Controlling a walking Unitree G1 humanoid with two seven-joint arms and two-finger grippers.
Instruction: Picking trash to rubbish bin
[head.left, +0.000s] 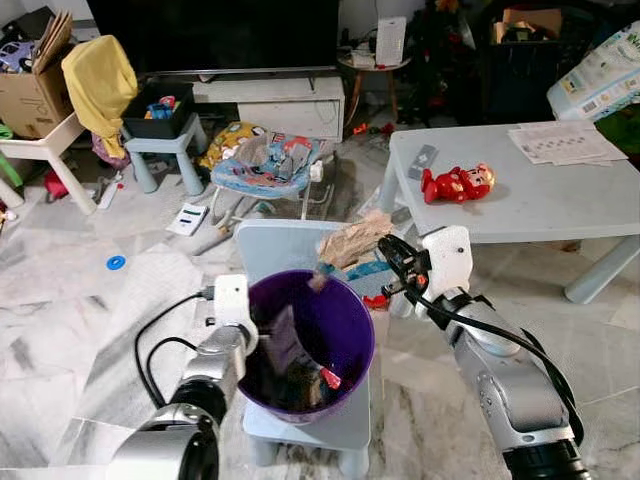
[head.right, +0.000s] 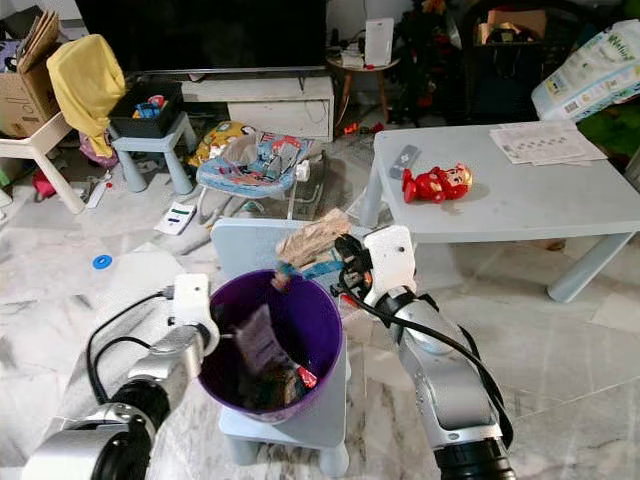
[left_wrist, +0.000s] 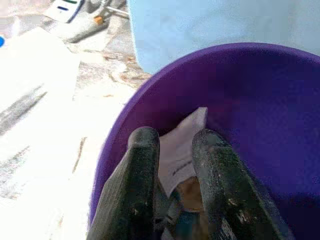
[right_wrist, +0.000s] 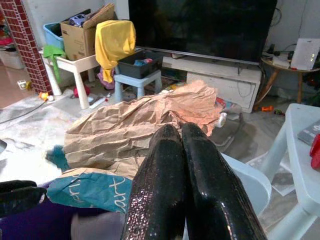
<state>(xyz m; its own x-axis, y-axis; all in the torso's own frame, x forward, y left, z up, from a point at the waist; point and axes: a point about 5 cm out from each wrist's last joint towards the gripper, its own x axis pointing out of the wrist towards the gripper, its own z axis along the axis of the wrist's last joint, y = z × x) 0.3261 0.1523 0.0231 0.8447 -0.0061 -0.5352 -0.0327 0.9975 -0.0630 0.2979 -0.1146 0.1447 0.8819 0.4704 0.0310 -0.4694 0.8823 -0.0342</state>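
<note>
I'm holding a crumpled brown paper bag (head.left: 352, 241) in the right end effector (head.left: 388, 252), fingers clenched together on it, as the right wrist view is showing. The bag is hanging over the far right rim of the purple bin (head.left: 350, 330), partly above the opening, teal printed part (right_wrist: 92, 191) drooping toward the bin. The bin is sitting on a small pale blue stool (head.left: 345, 425) and already holding trash: a white wrapper (head.left: 283, 340) and a red bit (head.left: 331, 378). The left end effector (left_wrist: 175, 190) is reaching down inside the near left of the bin, fingers slightly parted, nothing gripped that I can make out; the wrapper is lying just past them.

Step in hand, I'm judging: dropping the bag in. Next I'm needing to shift the right end effector a bit more to the left over the opening, then release so the bag is falling inside, not catching on the rim. Left arm should be clearing out first.
</note>
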